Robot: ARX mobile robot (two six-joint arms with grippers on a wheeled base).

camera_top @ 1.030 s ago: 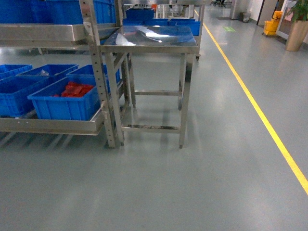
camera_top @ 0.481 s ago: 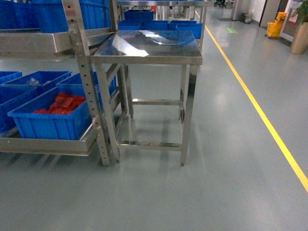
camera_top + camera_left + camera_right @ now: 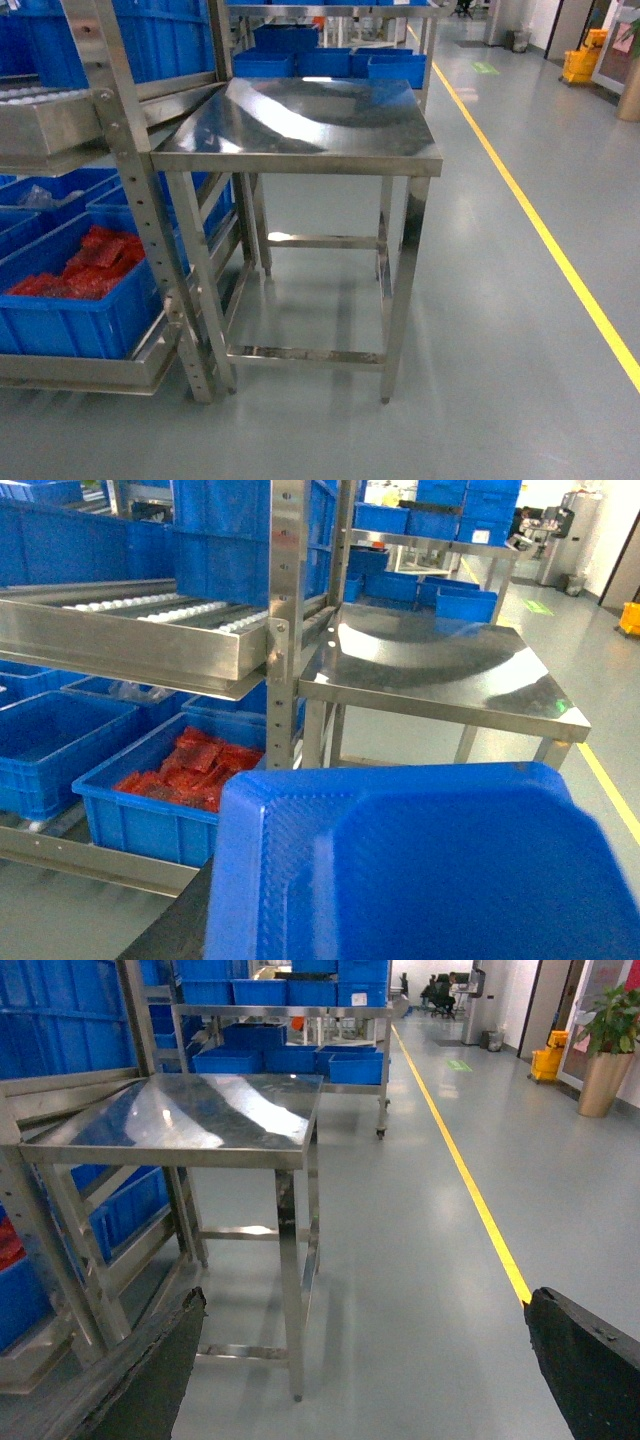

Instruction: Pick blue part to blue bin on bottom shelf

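Judging by what shows, the task is under way: a blue part has been picked but no part has reached a bin. The blue part can be made out in the left wrist view, held in the left gripper.

Going from largest to smallest, the steel rack (image 3: 130,190) fills the left of the head view, and its bottom shelf (image 3: 90,372) carries several blue bins. The nearest bin (image 3: 70,320) holds red packets (image 3: 85,268), not blue parts. Other bins (image 3: 40,190) sit behind it; one seems to hold something pale, too unclear to name. Which bin is the goal I cannot tell.

Just right of the rack stands the small steel table, its tabletop (image 3: 320,115) bare and shiny. More blue bins (image 3: 330,62) sit on another rack behind it. A yellow floor line (image 3: 545,245) runs along the right.

In the left wrist view a large blue plastic shape (image 3: 430,870) fills the lower frame, the part being held. In the right wrist view the right gripper (image 3: 365,1360) shows two dark fingers (image 3: 150,1370) spread far apart with nothing between them.

Compared with the earlier head frames, the table and rack post now appear larger and nearer, and the rack has slid leftward, so fewer of its bins show. The base seems to be rolling forward toward the table.
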